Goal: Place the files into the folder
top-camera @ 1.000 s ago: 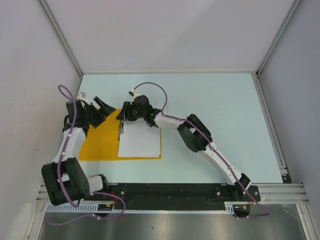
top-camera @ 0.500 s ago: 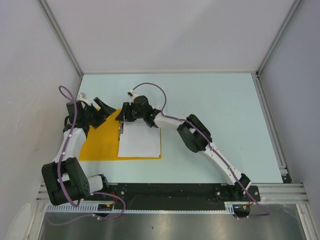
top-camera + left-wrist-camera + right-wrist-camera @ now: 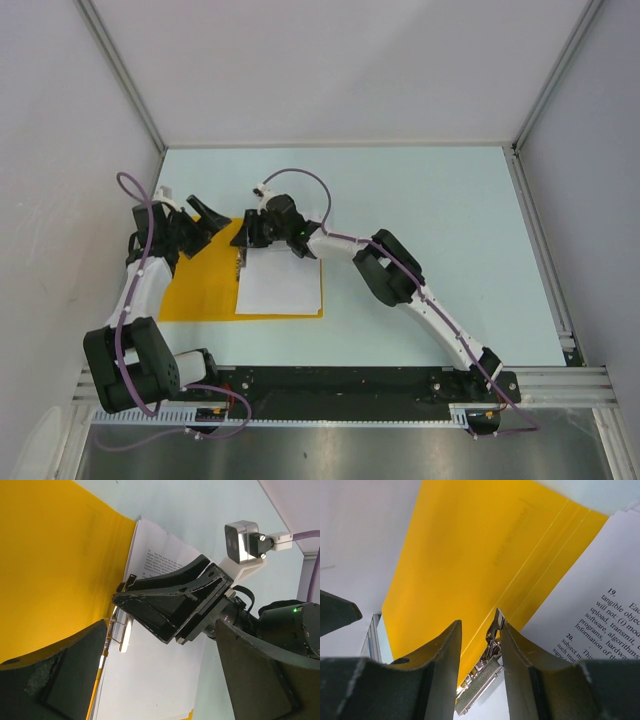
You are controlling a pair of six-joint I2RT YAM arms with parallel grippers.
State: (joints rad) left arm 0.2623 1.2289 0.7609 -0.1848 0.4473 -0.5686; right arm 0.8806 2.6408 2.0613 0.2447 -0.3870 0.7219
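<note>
The folder is lying open and flat on the counter, toward 9 o'clock from the counter's middle. The files are resting on its 3 o'clock half, with a strip of orange showing along their 6 o'clock edge.

The right claw is reaching in at the 12 o'clock end of the spine and covering the top edge of the sheets in the overhead view. Its fingers are standing partly apart, straddling the upright lever of a metal clip. The lever is lying against one finger, with a gap showing to the other. The frame edge and the fingers are cutting off the lower part of the clip.

The left claw is spread wide and gripping nothing, hovering over the folder's 9 o'clock flap near its 12 o'clock edge. The left arm is hiding the flap's 10 o'clock corner.

In the wrist views the printed text is only partly readable: a few numbered lines are showing, and the rest is blurred, cut off or blocked by the right claw. How many sheets are lying in the stack is hard to make out.
</note>
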